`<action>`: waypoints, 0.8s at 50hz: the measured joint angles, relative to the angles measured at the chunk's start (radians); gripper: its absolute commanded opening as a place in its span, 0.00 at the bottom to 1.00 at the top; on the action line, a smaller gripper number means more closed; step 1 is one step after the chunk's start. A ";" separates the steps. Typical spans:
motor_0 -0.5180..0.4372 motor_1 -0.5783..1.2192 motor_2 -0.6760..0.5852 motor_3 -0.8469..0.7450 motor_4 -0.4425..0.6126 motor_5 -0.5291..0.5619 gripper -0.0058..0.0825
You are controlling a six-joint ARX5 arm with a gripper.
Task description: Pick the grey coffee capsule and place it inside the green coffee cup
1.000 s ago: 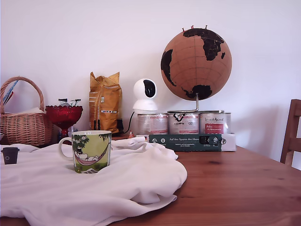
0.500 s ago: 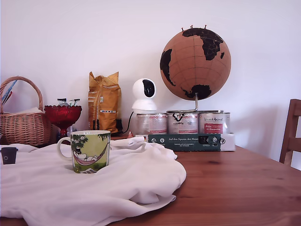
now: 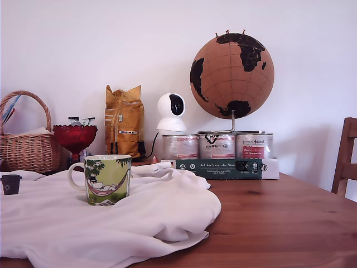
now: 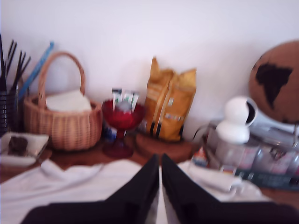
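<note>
Right now the jaws of the gripper (image 4: 160, 169) are pressed together on nothing, held high. Nothing has been picked: the grey coffee capsule (image 3: 10, 183) sits on the white cloth (image 3: 145, 218), apart from the green coffee cup (image 3: 107, 178).

My exterior view is sharp, evenly lit by soft daylight, with faint shadows. My wrist view is blurred throughout, with a purplish tint.

Whole scene shifted slightly toward exterior view's left vs 1 s ago: mug (image 3: 107, 179), globe (image 3: 231, 76), capsule (image 3: 10, 183), bowl (image 3: 75, 137) all a touch further left. Looks like cam nudge, not objs moving. Since 0.5 s ago, practically nil.
</note>
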 measured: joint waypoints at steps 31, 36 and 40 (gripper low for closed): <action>0.000 0.832 0.383 0.000 0.005 0.158 0.73; 0.000 0.912 0.446 -0.015 -0.013 0.170 0.73; 0.001 0.965 0.508 -0.042 -0.030 0.188 0.73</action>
